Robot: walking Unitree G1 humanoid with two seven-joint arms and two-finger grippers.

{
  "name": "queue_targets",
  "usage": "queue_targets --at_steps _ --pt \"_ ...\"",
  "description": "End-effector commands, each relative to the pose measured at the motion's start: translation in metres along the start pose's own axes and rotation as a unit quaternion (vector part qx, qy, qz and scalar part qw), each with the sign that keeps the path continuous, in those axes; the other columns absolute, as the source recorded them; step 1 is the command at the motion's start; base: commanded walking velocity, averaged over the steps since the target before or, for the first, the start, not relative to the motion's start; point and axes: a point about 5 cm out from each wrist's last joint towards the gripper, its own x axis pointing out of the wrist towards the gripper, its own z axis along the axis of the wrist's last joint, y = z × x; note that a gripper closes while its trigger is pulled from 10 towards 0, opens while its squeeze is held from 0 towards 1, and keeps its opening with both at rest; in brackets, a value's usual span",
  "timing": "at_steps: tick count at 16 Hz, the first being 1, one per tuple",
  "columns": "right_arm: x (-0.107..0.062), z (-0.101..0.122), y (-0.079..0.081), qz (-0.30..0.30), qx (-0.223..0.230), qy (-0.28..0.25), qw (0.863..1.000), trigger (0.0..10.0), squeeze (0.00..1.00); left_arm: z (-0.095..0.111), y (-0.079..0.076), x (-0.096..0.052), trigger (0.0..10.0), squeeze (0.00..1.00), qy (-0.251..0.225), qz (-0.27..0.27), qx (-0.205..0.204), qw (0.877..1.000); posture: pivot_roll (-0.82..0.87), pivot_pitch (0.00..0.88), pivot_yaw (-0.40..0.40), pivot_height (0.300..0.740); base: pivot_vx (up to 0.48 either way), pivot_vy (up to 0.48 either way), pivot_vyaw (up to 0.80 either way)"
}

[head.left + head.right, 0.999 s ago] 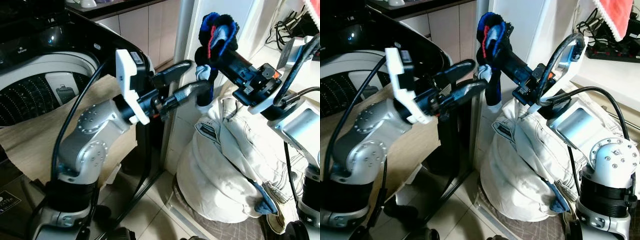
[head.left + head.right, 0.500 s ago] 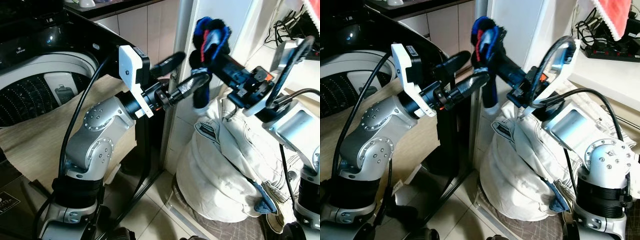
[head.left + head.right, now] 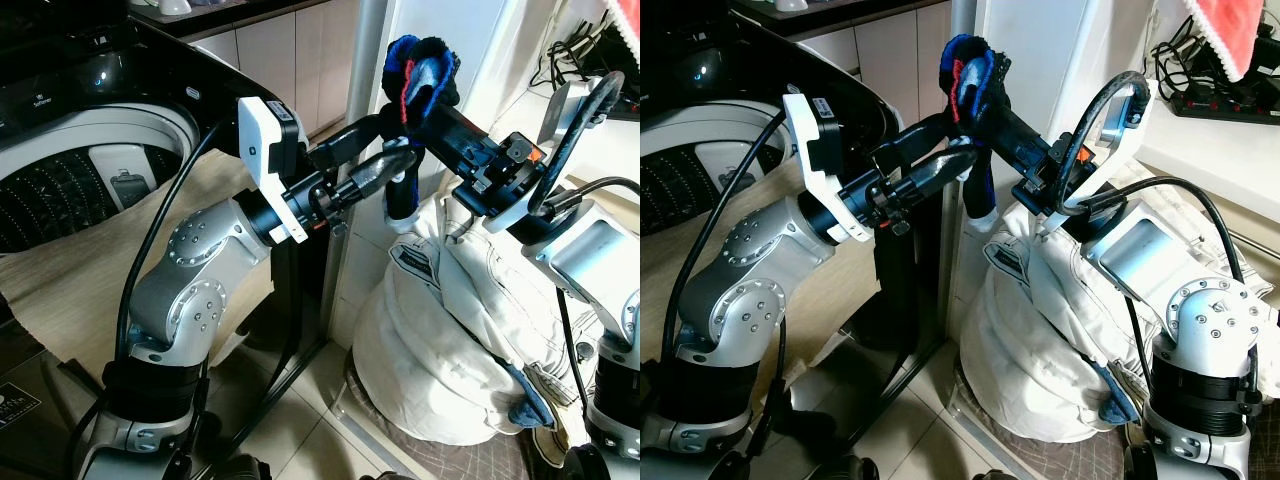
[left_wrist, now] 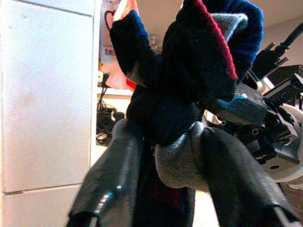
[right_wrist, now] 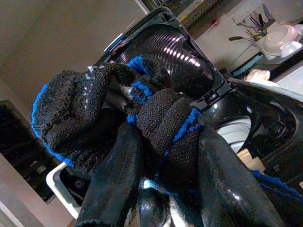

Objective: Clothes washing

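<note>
A dark knit garment (image 3: 420,72), black and blue with red trim, is bunched around the tips of my right gripper (image 3: 428,98), which is shut on it and holds it up beside the white pillar. Its tail hangs down toward the laundry pile. My left gripper (image 3: 397,141) reaches across from the washer side, and its fingers (image 4: 118,161) press on a grey and dark part of the same garment (image 4: 180,156). The right wrist view has the knit fabric (image 5: 156,118) wedged between that gripper's fingers. The open top-load washing machine (image 3: 90,150) stands at the left.
A light wooden board lies against the washer's front edge. A heap of white clothes (image 3: 450,330) sits on a brown quilted surface at the right, under the held garment. A shelf with cables and a power strip (image 3: 1230,100) is at the far right, a red cloth (image 3: 1230,30) above it.
My left gripper's fingers, spread apart half a second ago, have come together on the hanging garment. The right gripper has drifted slightly left with the garment still in it.
</note>
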Motion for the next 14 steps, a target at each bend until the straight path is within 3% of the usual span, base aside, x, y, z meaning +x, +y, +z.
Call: queue_targets --at_steps 1,12,13,14 --pt "0.000 0.000 0.003 0.002 -0.006 -0.003 1.000 10.0 0.00 0.002 -0.007 0.002 0.0 0.00 -0.004 -0.023 0.004 1.000 -0.11 0.038 -0.027 0.740 0.000 0.000 0.00" --pt "0.002 0.001 0.005 0.011 -0.003 -0.003 1.000 10.0 0.00 -0.006 0.000 0.004 0.0 0.00 0.022 0.014 0.015 1.000 -0.12 0.038 -0.025 0.740 0.000 0.000 0.00" --pt "0.002 0.000 0.005 0.013 -0.002 -0.003 1.000 10.0 1.00 -0.005 0.003 0.004 0.0 0.00 0.022 0.021 0.021 0.999 -0.12 0.038 -0.026 0.740 0.000 0.000 0.00" --pt "0.002 0.000 0.006 0.015 0.000 -0.003 1.000 10.0 1.00 -0.004 0.006 0.004 0.0 0.00 0.019 0.032 0.024 0.999 -0.12 0.039 -0.025 0.740 0.000 0.000 0.00"
